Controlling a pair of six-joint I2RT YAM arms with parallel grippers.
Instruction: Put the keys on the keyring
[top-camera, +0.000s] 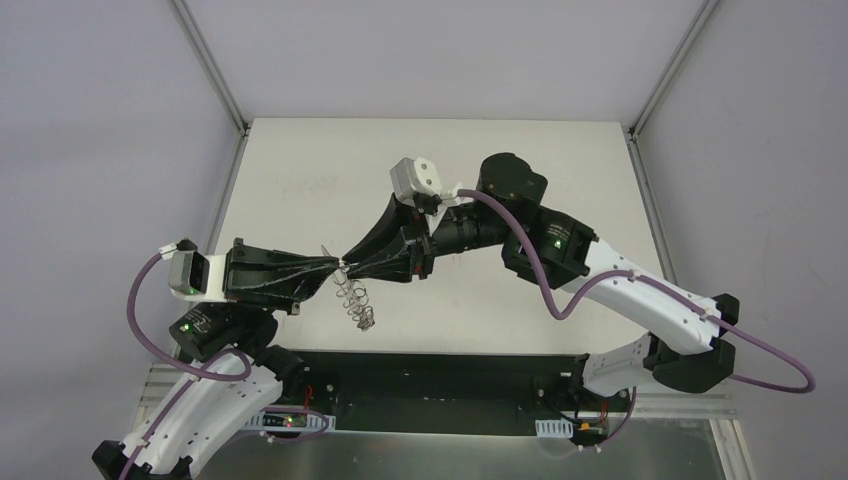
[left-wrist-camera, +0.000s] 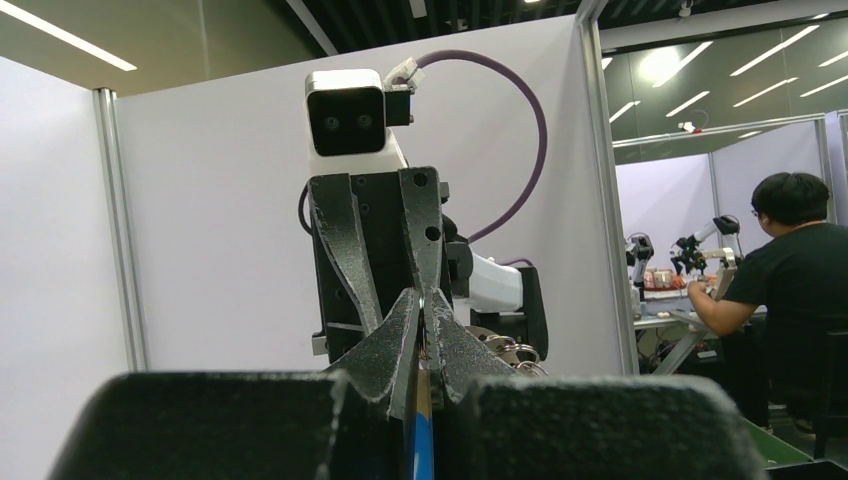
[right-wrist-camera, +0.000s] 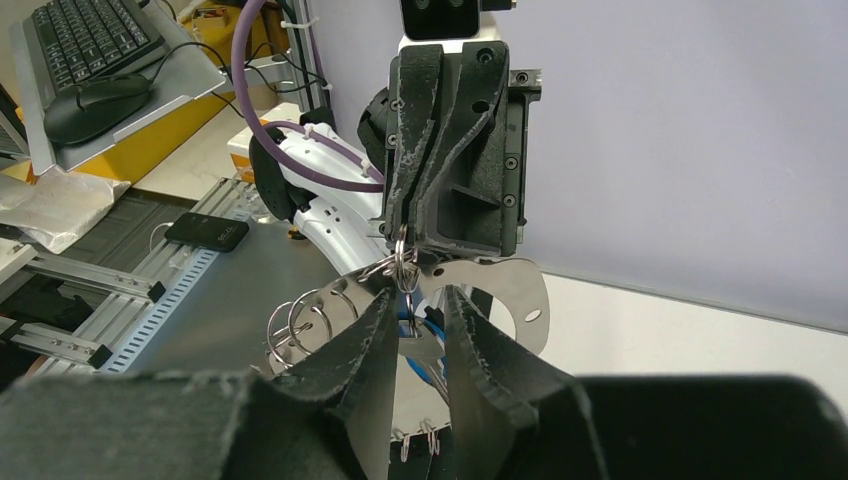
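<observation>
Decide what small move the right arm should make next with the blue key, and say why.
Probably shift the right gripper slightly, steering the key onto the small loop at the tips of the shut left gripper. The key lies between the right fingers, just short of that loop; the keyring dangles there.

Left arm (top-camera: 215, 395): rises at the near left corner of the table (top-camera: 300, 160) and reaches right. Left gripper (top-camera: 330, 265): tilted steeply upward above the table's near middle, jaws pressed together. Right arm (top-camera: 650, 300): bends in from the table's right edge. Right gripper (top-camera: 352, 262): meets the left tip to tip, jaws narrowly apart.
</observation>
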